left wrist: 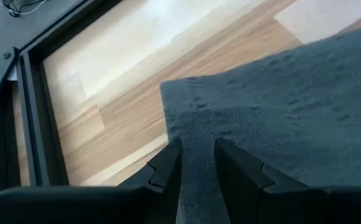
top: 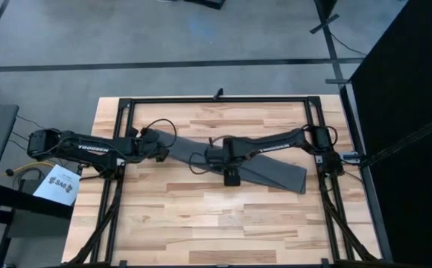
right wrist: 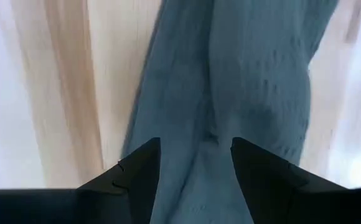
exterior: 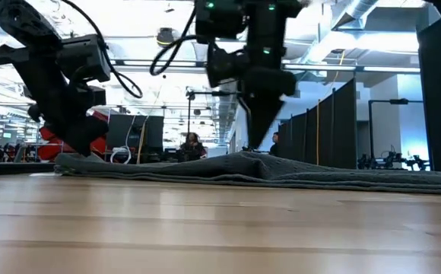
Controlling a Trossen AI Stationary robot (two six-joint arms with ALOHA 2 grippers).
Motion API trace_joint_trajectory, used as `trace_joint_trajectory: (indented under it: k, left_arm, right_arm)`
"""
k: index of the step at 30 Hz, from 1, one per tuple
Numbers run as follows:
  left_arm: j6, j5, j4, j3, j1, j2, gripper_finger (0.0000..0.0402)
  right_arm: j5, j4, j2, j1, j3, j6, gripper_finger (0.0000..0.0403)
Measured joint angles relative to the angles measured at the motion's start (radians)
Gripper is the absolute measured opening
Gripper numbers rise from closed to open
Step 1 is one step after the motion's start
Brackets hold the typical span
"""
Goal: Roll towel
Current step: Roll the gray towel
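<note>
**High view: towel still a flat strip, rolling not yet begun**

High view shows the towel [top: 272, 165] lying as a long dark grey band across the middle of the wooden table [top: 201, 223], running from about 10 o'clock to 4 o'clock. No rolled part is visible anywhere along it; judged from this, the whole roll remains to be done, and the cloth is only narrowed and slightly ridged at its centre.

The left gripper [top: 162, 149] reaches in from 9 o'clock, arm nearly level, and sits at the towel's 10 o'clock end. In the left wrist view its fingers [left wrist: 168, 165] stand narrowly apart over the flat cloth near its edge, not pinching it.

The right gripper [top: 231, 176] extends from 3 o'clock to the strip's middle and points steeply down; the low view shows it over a small hump in the fabric. In the right wrist view its fingertips [right wrist: 140, 165] are spread wide, straddling a raised fold, not closed on it.
</note>
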Motion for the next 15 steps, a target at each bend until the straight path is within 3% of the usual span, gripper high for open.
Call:
trace_joint_trajectory:
  k: [3, 7, 12, 15]
  left_arm:
    - [0.011, 0.006, -0.001, 0.005, -0.023, -0.013, 0.0082]
    - [0.079, 0.006, 0.03, 0.03, -0.047, -0.057, 0.0082]
    - [0.247, 0.029, 0.245, 0.034, -0.058, -0.09, 0.0081]
    - [0.276, 0.066, 0.35, 0.029, -0.058, -0.062, 0.0081]
  right_arm:
    - [0.01, 0.005, -0.042, 0.042, -0.097, 0.04, 0.0187]
    - [0.045, 0.141, -0.174, 0.085, -0.294, 0.119, 0.0187]
    - [0.104, 0.398, -0.342, 0.103, -0.538, 0.166, 0.0187]
    - [0.105, 0.53, -0.374, 0.104, -0.641, 0.195, 0.0187]
